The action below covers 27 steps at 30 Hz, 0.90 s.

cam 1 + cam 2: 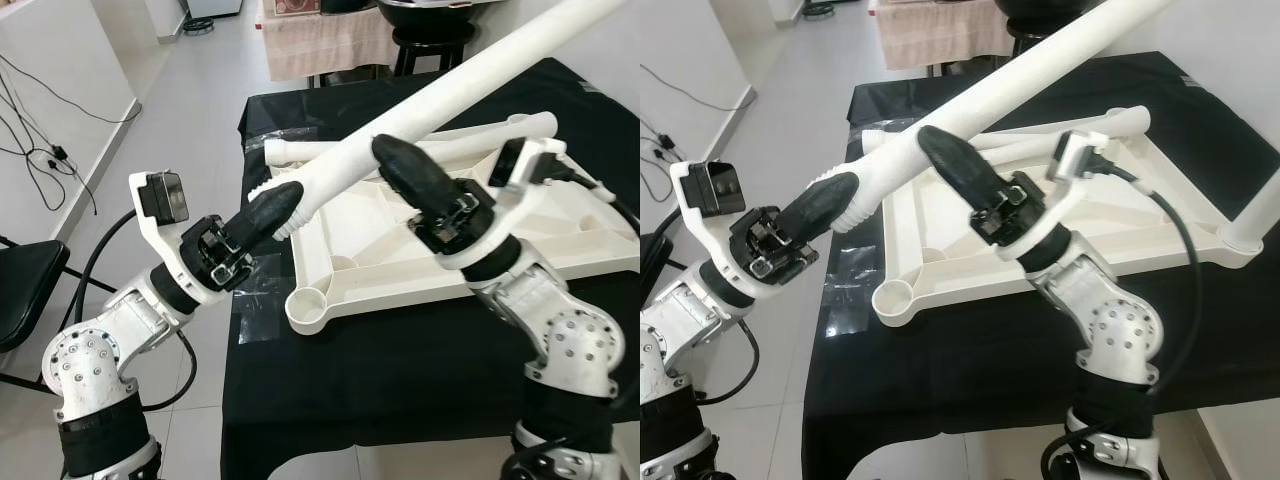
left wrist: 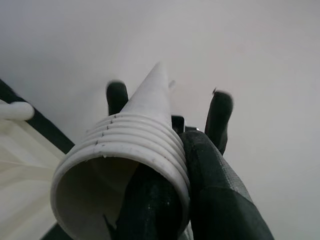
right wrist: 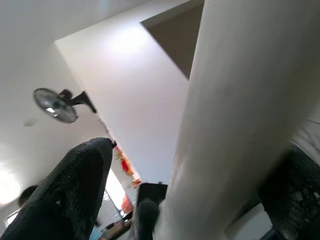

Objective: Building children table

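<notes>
I hold a long white table leg [image 1: 480,75] slanting up over the black-clothed table [image 1: 400,370]. My left gripper [image 1: 275,210] is shut on its ribbed threaded end [image 2: 125,165]. My right gripper [image 1: 400,165] sits further up the leg. Its fingers [image 3: 70,190] straddle the tube [image 3: 240,125] with a gap on one side. Below lies the white tabletop [image 1: 370,250], upside down, with an open corner socket [image 1: 308,308] nearest me. A second leg [image 1: 300,150] lies along its far edge. At the right corner, a third leg [image 1: 1255,225] stands fitted.
A black chair [image 1: 25,285] stands at my left, with cables [image 1: 40,150] on the floor near the wall. Clear plastic wrap [image 1: 255,300] lies on the cloth by the socket. A black stool [image 1: 430,40] and a covered table stand behind. A wall fan [image 3: 55,105] hangs overhead.
</notes>
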Tool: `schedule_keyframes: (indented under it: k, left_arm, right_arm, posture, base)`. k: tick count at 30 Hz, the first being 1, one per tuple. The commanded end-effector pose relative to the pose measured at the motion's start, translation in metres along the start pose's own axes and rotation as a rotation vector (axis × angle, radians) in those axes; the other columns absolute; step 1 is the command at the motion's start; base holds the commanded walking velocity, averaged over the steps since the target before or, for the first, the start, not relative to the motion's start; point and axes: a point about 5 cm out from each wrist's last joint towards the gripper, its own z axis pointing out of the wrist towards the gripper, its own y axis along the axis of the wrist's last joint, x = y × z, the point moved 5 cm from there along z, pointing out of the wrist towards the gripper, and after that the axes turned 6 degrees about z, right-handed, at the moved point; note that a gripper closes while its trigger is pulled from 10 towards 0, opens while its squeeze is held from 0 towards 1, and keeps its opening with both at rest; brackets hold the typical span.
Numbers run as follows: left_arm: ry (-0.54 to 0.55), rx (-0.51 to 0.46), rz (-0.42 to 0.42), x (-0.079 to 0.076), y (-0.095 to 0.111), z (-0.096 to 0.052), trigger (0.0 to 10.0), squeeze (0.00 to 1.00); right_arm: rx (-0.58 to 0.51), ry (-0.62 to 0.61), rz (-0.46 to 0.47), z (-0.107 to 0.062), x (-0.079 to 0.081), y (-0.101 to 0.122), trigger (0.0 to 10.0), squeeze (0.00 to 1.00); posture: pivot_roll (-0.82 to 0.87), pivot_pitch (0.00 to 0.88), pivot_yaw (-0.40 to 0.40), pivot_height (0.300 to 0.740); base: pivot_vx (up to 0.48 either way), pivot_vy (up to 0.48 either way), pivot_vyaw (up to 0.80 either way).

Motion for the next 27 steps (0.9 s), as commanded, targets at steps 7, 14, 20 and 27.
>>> schedule_keyframes:
  k: [7,14,20,27]
  left_arm:
    - [-0.072,0.021,-0.059,-0.012,-0.018,0.007,0.0,0.00]
    - [-0.058,0.026,-0.068,-0.011,-0.020,0.002,0.0,0.00]
    - [-0.055,0.028,-0.075,-0.010,-0.023,0.004,0.0,0.00]
    - [-0.053,0.014,-0.077,-0.009,-0.025,0.006,0.0,0.00]
  right_arm:
    - [0.014,0.083,0.032,0.021,0.004,-0.011,10.0,0.00]
    - [-0.021,0.145,0.030,0.023,0.010,-0.004,0.0,0.00]
    - [0.012,0.169,0.007,0.023,0.014,-0.011,0.0,0.00]
    - [0.029,0.174,-0.007,0.022,0.013,-0.014,0.0,0.00]
  posture:
    - [-0.09,0.076,0.048,0.740]
    - [-0.09,0.068,0.049,0.740]
    - [-0.09,0.064,0.050,0.740]
    - [-0.09,0.059,0.046,0.740]
  base:
    - [0.000,0.000,0.00]
    - [0.000,0.000,0.00]
    - [0.000,0.000,0.00]
    - [0.000,0.000,0.00]
